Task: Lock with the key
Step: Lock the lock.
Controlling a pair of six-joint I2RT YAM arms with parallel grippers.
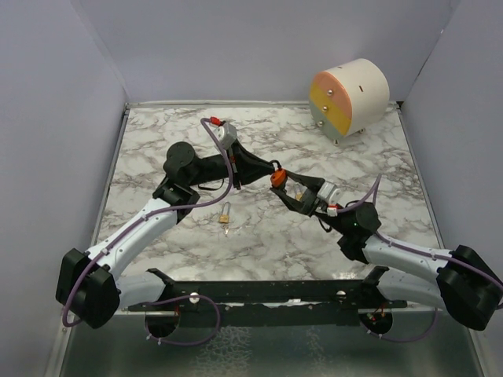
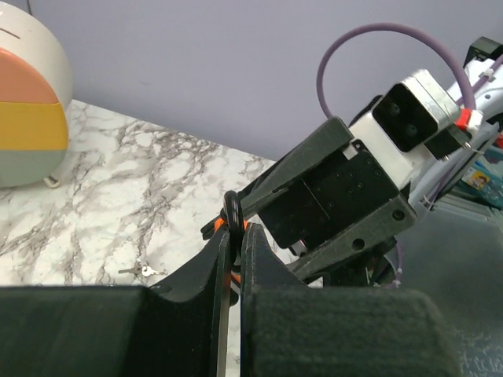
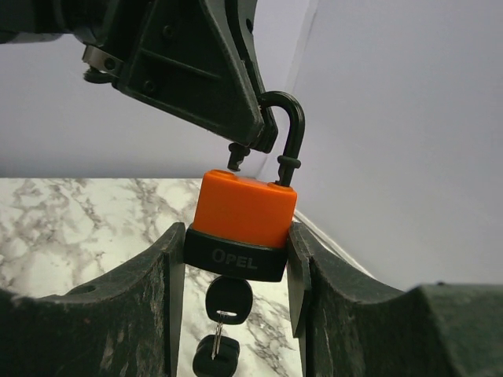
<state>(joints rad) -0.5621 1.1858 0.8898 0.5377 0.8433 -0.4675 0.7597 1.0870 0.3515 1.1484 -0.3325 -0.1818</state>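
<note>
The right claw [image 3: 236, 239] is closed on the orange padlock [image 3: 244, 206], one finger pressed against each side of its black lower band, and holds it upright above the table. A key [image 3: 228, 297] with a black head sits in the keyhole on the underside of the lock, and a second black-headed key [image 3: 214, 353] dangles below it between the fingers. Above the orange body the black shackle [image 3: 292, 118] stands open: its long leg goes down into the body on the right, and its short end hangs free just above the top face. Just beyond, the left claw [image 2: 233, 229] comes in from the opposite side with its fingers drawn almost together, pinching the curve of the shackle at their tips, so the two claws meet at the lock over the middle of the marble table [image 1: 157, 133]. On the marble, on the base side of the meeting point and toward the left arm, lies a small brass padlock [image 1: 225, 210]. The left wrist view also shows a few small silver keys [image 2: 141, 271] lying flat on the surface. Farthest back, in the right rear corner, a cream drum [image 1: 350, 98] rests on its side, its round face banded in pink, yellow and pale green.
</note>
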